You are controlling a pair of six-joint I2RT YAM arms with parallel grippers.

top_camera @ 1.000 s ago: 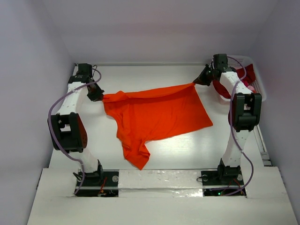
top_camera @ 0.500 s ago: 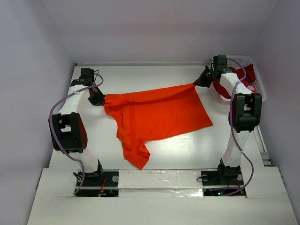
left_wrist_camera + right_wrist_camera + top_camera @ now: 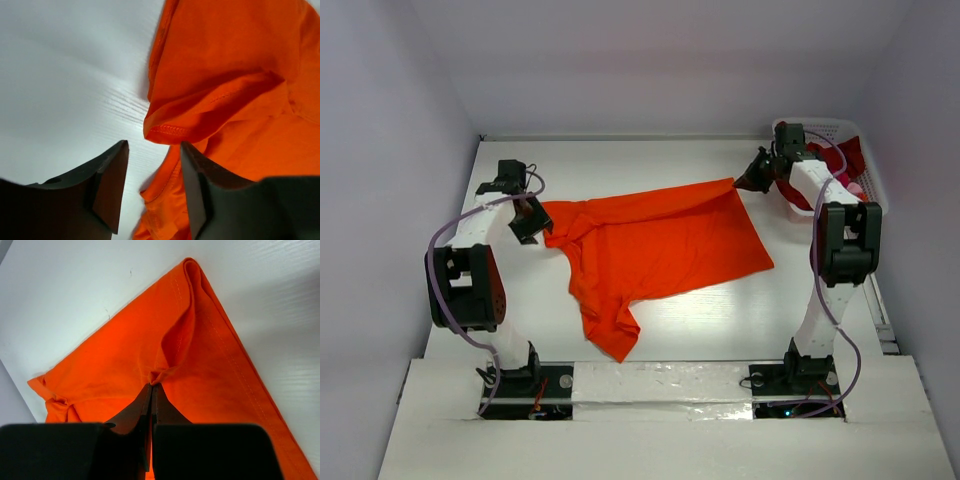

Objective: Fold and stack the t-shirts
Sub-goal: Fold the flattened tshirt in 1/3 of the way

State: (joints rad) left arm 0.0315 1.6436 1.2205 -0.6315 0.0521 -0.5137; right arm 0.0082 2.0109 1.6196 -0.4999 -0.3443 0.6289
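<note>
Basket (image 3: 873,190) flanks right pincer (image 3: 151,385) pinching orange t-shirt (image 3: 660,240); left pincer (image 3: 153,145) gapes beside it.

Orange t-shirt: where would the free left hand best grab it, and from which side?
Probably the stitched hem of the orange t-shirt, approached from its left edge. That fold curls up off the table, right ahead of the open left hand; the right hand pinches the opposite corner.

A robot lab cell: a white worktop (image 3: 720,320) boxed in by plain pale walls (image 3: 650,70), two cabled robot arms (image 3: 470,225) (image 3: 840,240) bolted at its near edge, a white plastic basket (image 3: 878,196) at its far right corner.
</note>
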